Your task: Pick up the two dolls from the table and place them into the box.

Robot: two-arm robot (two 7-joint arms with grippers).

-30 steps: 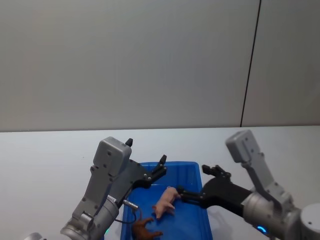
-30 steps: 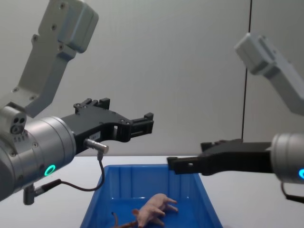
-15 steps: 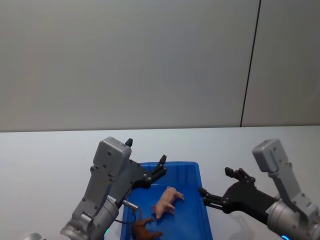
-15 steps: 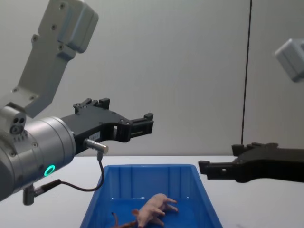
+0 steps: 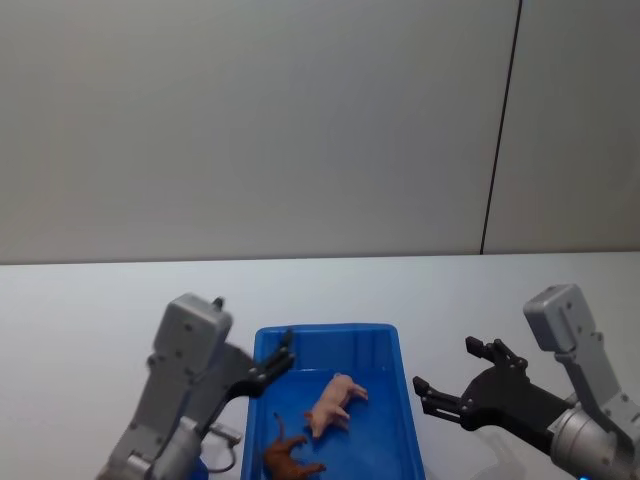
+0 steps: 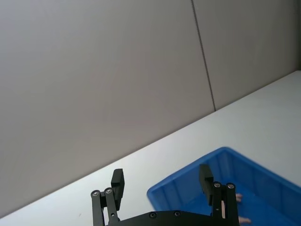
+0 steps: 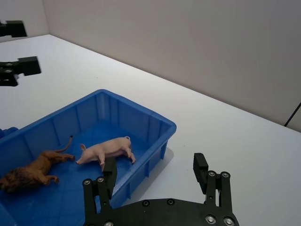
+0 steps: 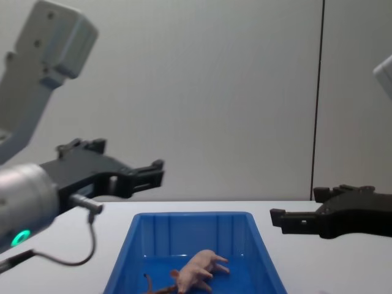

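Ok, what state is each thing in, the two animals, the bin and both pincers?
pink pig: lying on its side inside the blue box.
brown lion: lying inside the box, nearer the robot.
blue box: upright on the table, holding both figurines.
left pincer: open, empty, raised by the box's left edge.
right pincer: open, empty, raised right of the box.
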